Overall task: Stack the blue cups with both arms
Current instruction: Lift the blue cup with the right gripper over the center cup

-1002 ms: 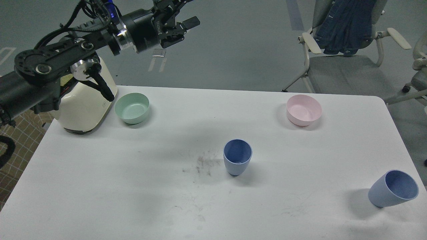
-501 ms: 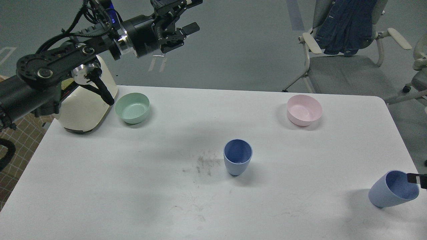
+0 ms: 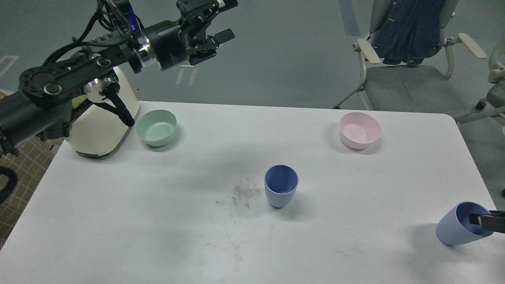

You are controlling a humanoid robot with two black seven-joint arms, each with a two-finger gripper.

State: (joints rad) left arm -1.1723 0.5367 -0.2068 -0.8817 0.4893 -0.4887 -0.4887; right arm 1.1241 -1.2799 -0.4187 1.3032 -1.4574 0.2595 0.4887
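Note:
One blue cup stands upright at the middle of the white table. A second blue cup leans tilted near the table's right edge, its mouth facing up and right. My right gripper comes in from the right edge; a dark fingertip reaches into that cup's mouth. The rest of the gripper is out of view, so I cannot tell how its jaws stand. My left gripper is open and empty, held high above the table's far left, far from both cups.
A mint-green bowl sits at the back left beside a cream appliance. A pink bowl sits at the back right. Dark smudges mark the table left of the middle cup. A chair with a denim jacket stands behind.
My right gripper has come in from the right edge and moved left into the mouth of the tilted cup. The left arm has barely shifted. Both cups stay in place.

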